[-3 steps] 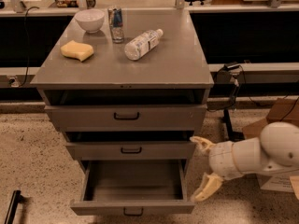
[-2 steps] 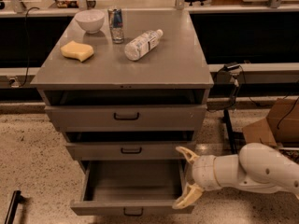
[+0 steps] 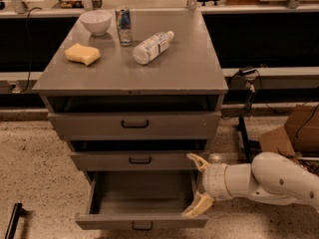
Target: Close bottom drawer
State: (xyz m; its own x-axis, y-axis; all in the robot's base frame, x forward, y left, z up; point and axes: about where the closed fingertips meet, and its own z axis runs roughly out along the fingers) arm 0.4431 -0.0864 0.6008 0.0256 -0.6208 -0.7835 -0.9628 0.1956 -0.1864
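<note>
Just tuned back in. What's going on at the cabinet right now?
The robot's arm reaches in from the right, its gripper open beside the right wall of the bottom drawer. That drawer is pulled well out and looks empty inside. It has not been pushed in yet, so the closing is not done.

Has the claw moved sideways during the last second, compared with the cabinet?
Yes. The open claw has moved left, from beside the cabinet to the right edge of the open bottom drawer.

cabinet top: bowl, can, lying bottle, sponge | claw: right of bottom drawer
</note>
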